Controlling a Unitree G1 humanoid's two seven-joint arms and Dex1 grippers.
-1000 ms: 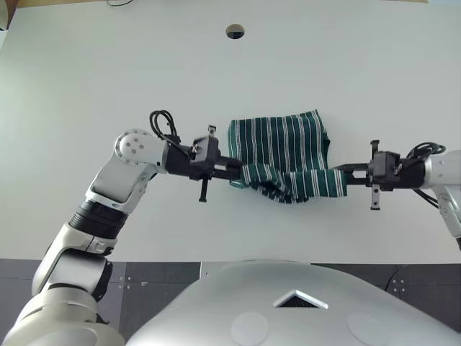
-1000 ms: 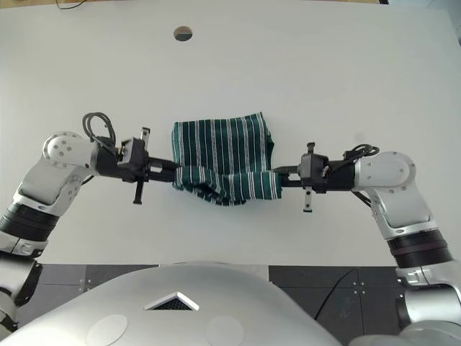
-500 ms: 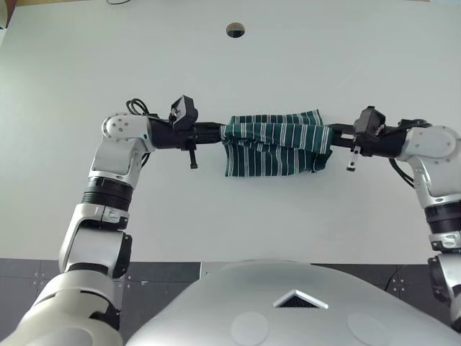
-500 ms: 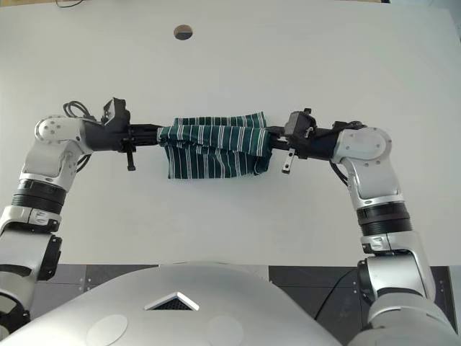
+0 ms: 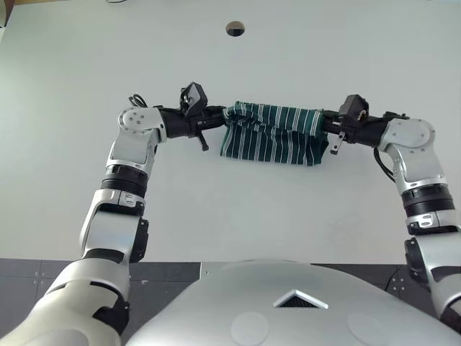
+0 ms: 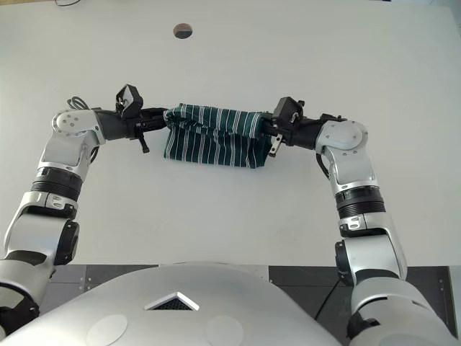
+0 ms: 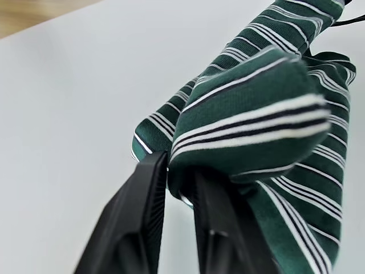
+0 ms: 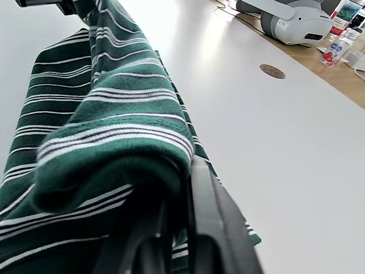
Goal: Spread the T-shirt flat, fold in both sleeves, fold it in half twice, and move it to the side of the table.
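**Striped T-shirt strung between two arms over worktop**

Seen from the head camera: a white worktop [image 5: 216, 216] across the whole scene. At mid-worktop, well back from the near edge, a dark green T-shirt [image 5: 270, 133] with white stripes, bunched into a long band, its upper edge taut between the arms and its lower part lying on the surface.

Left jaws closed tight on the shirt's left end, right jaws closed tight on its right end. Cloth draped over the black fingers [image 7: 140, 220] in the left wrist view, and likewise in the right wrist view.

Beyond the shirt, near the far edge, a round cable hole [image 5: 235, 30]. Farther off in the right wrist view, a white headset-like device [image 8: 293, 23] and a small labelled bottle [image 8: 335, 50], print too small to read.
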